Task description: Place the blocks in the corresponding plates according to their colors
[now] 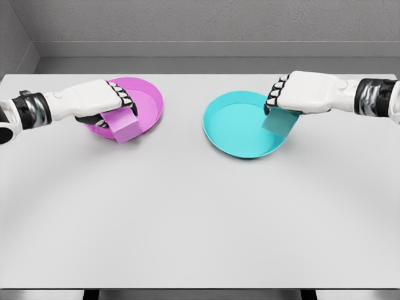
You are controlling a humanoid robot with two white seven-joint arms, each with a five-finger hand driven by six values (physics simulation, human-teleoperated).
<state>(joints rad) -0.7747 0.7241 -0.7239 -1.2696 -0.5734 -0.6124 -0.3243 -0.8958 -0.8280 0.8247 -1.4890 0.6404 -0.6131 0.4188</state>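
White flat tabletop (200, 219): near half and centre strip between the two plates open for passage. Far left, round magenta plate (153, 100) with the left hand (100, 100) and its pink block (123, 125) over the near rim. Far right, round cyan plate (228, 128) with the right hand (303, 94) and its teal block (279, 122) over the right rim.

Left robot hand (106, 103) fingers curled in a grasp, right robot hand (294, 95) likewise

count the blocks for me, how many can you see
2: a pink block held by the left hand over the pink plate, a cyan block held by the right hand over the cyan plate.
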